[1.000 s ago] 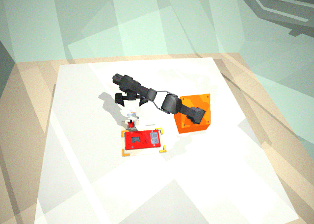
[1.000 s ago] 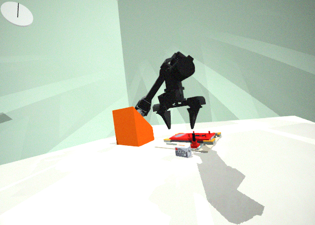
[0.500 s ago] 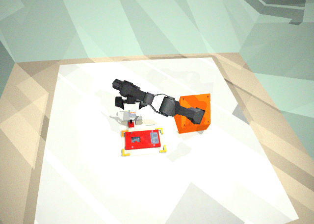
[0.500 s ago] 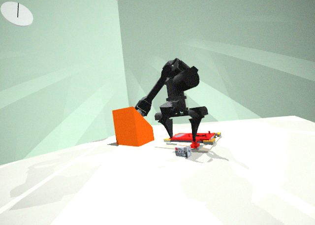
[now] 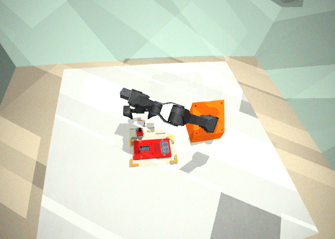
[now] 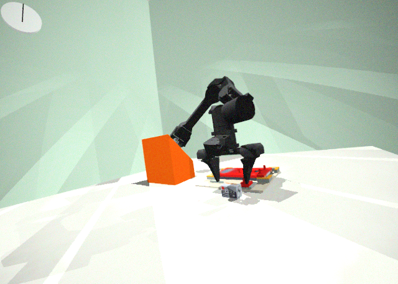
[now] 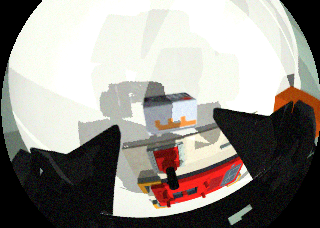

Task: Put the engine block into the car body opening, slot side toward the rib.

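Observation:
The grey engine block (image 5: 141, 121) (image 6: 231, 191) (image 7: 172, 113) lies on the table beside the board, with an orange mark on its pale face in the wrist view. My gripper (image 5: 140, 117) (image 6: 232, 181) (image 7: 168, 122) is wide open and empty. Its fingertips are low, one on either side of the block in the wrist view, touching nothing that I can see. The red car body (image 5: 153, 144) (image 6: 236, 172) (image 7: 215, 182) lies flat between yellow corner pieces, with its dark opening (image 5: 144, 148) toward one end. The rib and the block's slot cannot be made out.
A small red part (image 5: 139, 133) (image 7: 166, 158) with a black peg stands between the block and the car body. The beige board (image 5: 154, 163) (image 7: 200, 142) lies under the car body. A large orange box (image 5: 200, 137) (image 6: 166, 165) (image 7: 299, 97) stands by the arm's base.

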